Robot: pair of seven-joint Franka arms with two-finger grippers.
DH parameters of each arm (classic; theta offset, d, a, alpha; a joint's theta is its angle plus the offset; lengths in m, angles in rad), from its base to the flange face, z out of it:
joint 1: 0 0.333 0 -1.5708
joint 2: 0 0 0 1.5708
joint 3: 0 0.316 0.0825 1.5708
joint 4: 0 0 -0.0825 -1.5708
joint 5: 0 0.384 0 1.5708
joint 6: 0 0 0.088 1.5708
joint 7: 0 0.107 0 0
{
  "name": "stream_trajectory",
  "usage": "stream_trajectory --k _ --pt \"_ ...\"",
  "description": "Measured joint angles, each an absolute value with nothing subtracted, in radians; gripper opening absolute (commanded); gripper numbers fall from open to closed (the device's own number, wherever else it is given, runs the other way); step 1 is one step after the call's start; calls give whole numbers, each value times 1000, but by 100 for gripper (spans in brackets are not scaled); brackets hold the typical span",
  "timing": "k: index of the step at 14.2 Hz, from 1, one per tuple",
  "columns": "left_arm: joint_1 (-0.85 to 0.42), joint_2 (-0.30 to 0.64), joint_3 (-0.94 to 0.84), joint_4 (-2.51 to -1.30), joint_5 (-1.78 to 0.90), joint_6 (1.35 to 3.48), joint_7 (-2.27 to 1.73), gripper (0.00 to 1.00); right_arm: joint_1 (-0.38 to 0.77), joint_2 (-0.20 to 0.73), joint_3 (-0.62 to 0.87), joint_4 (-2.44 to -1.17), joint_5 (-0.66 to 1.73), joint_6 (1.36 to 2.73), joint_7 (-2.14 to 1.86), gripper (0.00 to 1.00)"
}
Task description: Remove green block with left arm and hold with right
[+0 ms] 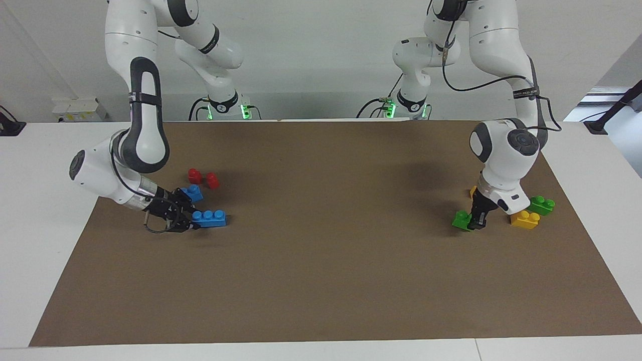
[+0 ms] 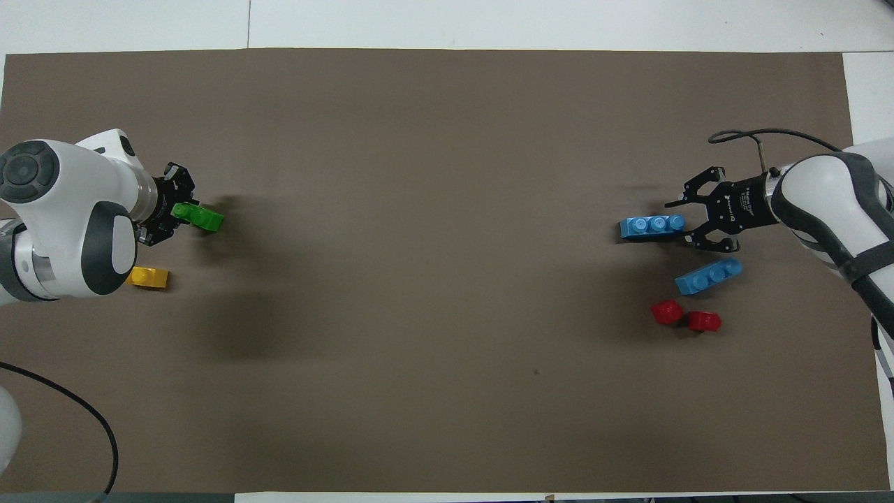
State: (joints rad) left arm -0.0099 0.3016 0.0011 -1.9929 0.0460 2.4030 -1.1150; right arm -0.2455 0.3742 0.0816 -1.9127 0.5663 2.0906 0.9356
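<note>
Left gripper [image 1: 475, 220] clamps the green block [image 1: 461, 219] low at the mat [image 1: 321, 281] (left arm's end, beside a yellow brick [image 1: 524, 219]); right gripper [image 1: 188, 223], fingers apart around a blue brick [image 1: 209, 218], risks dragging it when retracting.

No words or numbers can be read here. A black band on one arm [image 1: 524, 93] has tiny white letters, and they are too small to make out.

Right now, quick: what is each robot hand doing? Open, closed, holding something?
Left gripper: closed on the green block.
Right gripper: at the end of a blue block; open.
</note>
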Motion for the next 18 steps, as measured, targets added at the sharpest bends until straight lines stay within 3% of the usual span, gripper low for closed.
stream_trajectory --k 8,13,18 --pt "-10 279 -2 -1944 48 2375 -1045 100 -239 318 88 -1874 510 2068 925 100" --pt "-17 217 -15 -1813 49 2153 -923 100 -185 182 99 -1803 269 1901 715 100" --pt "-20 134 -29 -1755 49 1986 -681 100 -131 17 101 -1793 115 1771 392 100"
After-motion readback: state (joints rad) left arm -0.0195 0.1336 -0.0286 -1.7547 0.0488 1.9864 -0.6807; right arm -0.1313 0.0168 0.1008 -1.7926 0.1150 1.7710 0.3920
